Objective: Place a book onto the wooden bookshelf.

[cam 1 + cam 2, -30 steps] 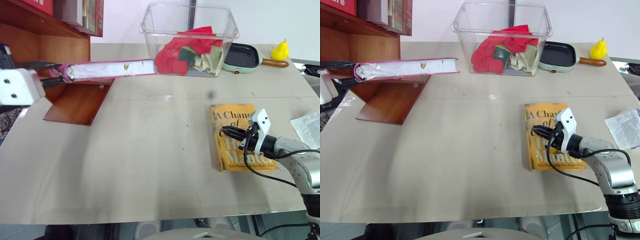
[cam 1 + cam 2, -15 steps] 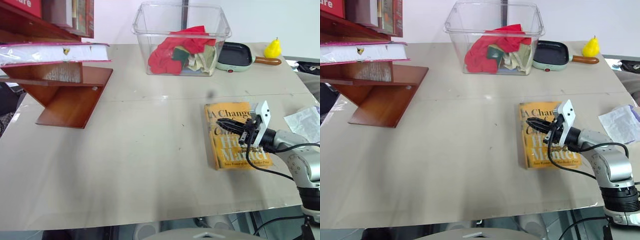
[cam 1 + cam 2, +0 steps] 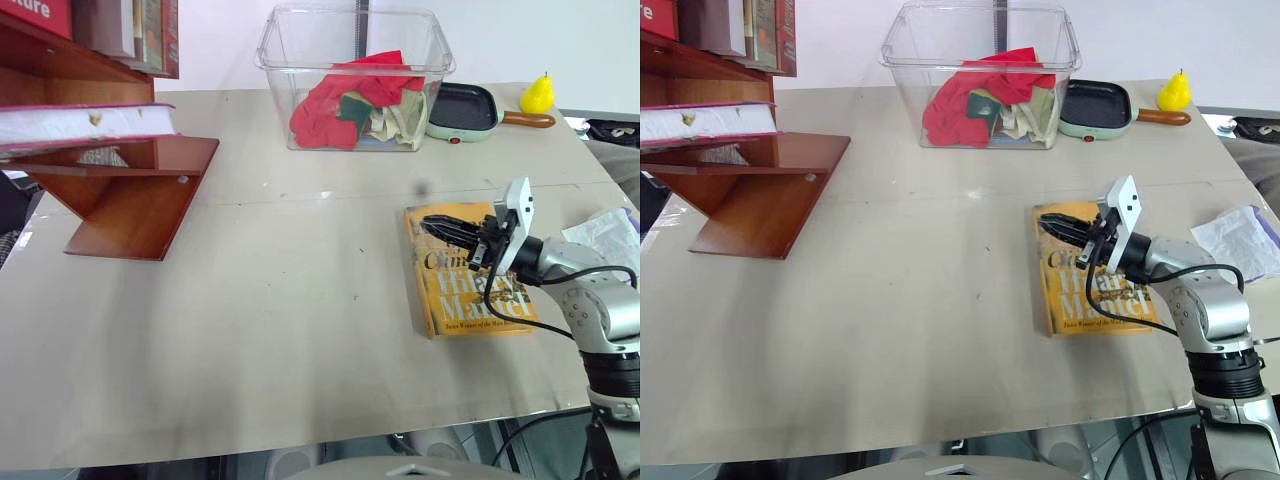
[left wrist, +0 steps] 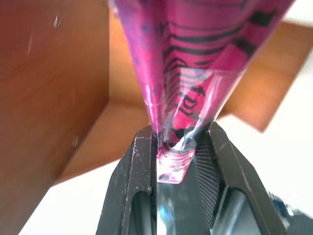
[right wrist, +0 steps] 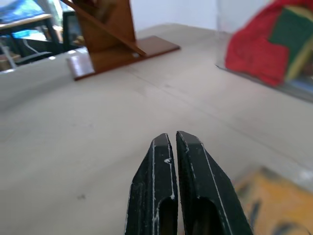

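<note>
The pink book (image 3: 88, 124) lies flat with its white page edges showing, under the upper board of the wooden bookshelf (image 3: 134, 196) and just above its slanted lower board. I cannot tell whether it rests on the wood. My left gripper (image 4: 178, 133) is shut on the book's pink cover (image 4: 195, 63), with the bookshelf's boards (image 4: 54, 78) close behind. Far to the right, my right gripper (image 3: 428, 224) is shut and empty, hovering level over a yellow-orange book (image 3: 466, 285). In the right wrist view its fingers (image 5: 161, 156) are pressed together.
Red and dark books (image 3: 122, 28) stand upright on the shelf's upper board. A clear bin of cloths (image 3: 352, 80) sits at the back, with a mint pan (image 3: 466, 108) and a yellow pear (image 3: 538, 95) to its right. White wrapping (image 3: 610, 232) lies at the table's right edge.
The pink book has moved left, from sticking out past the bookshelf to lying within its compartment. My right gripper has risen a little over the yellow-orange book. The camera has also shifted.
</note>
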